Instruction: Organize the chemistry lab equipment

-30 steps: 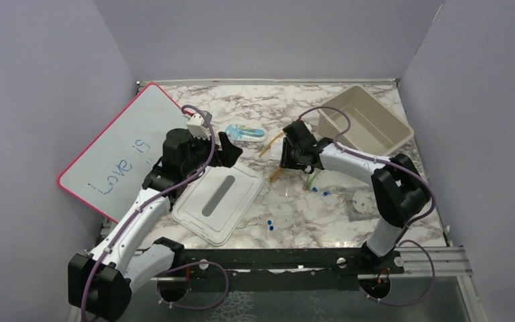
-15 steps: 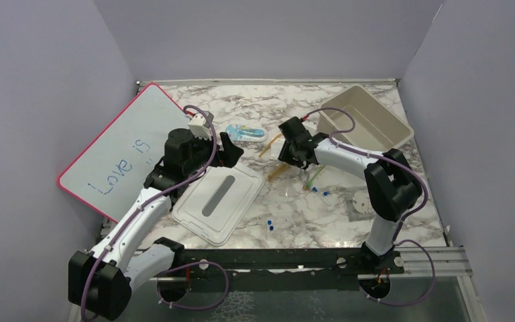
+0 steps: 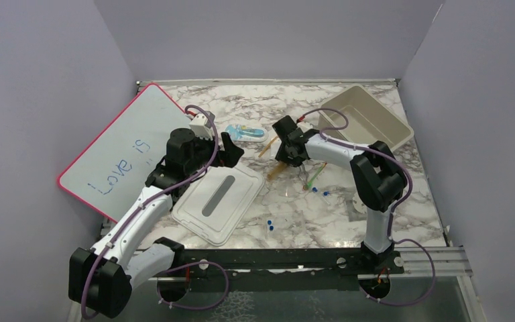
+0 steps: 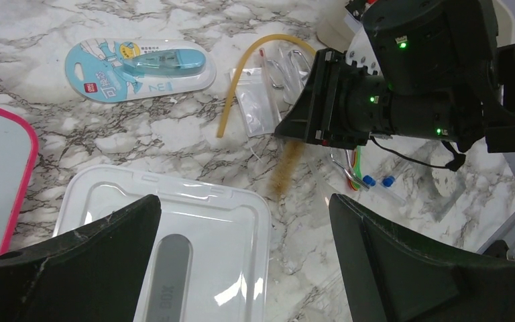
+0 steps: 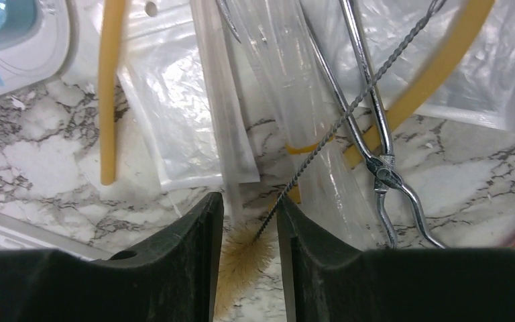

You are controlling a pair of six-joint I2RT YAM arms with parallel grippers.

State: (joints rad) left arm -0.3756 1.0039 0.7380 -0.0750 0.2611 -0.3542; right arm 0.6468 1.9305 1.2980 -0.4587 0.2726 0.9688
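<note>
The lab items lie in a pile at mid-table. Amber tubing [image 5: 110, 100] curves past clear plastic bags [image 5: 194, 100] and metal forceps [image 5: 375, 134]. My right gripper [image 5: 249, 201] is down on this pile [image 3: 285, 151], its jaws drawn close around the tan bristles of a wire-handled brush [image 5: 248, 261]. A thin green stick [image 3: 315, 176] and small blue-capped clear tubes [image 3: 320, 192] lie just right of it. My left gripper [image 4: 245, 201] is open and empty, above the corner of a white box lid [image 4: 194, 235].
A beige bin [image 3: 369, 124] stands at the back right. A pink-framed whiteboard [image 3: 121, 147] leans at the left. A blue correction-tape package [image 3: 245, 133] lies behind the pile. Two more blue-capped tubes [image 3: 269, 225] and a round clear disc [image 3: 362, 201] lie nearer the front.
My right gripper has moved slightly down onto the pile. The left arm has barely moved.
</note>
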